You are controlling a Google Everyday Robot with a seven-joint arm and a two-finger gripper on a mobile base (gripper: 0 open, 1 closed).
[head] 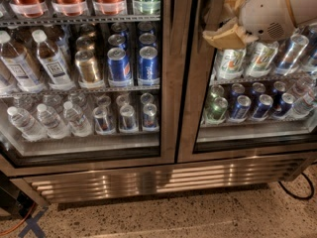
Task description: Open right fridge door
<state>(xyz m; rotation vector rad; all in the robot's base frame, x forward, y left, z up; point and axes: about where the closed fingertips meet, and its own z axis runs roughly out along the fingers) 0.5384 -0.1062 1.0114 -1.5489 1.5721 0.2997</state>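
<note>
The right fridge door is a glass pane in a brushed steel frame and sits flush with the cabinet. Green and blue cans show through it. My gripper has tan fingers on a white arm housing. It hangs in front of the upper part of this door, right beside the inner left strip of its frame. The matching left door is also closed, with water bottles and gold and blue cans behind its glass.
A steel vent grille runs along the fridge base above the speckled floor. A black cable loops at the lower right. An orange cord and a blue tape cross lie at the lower left beside a dark object.
</note>
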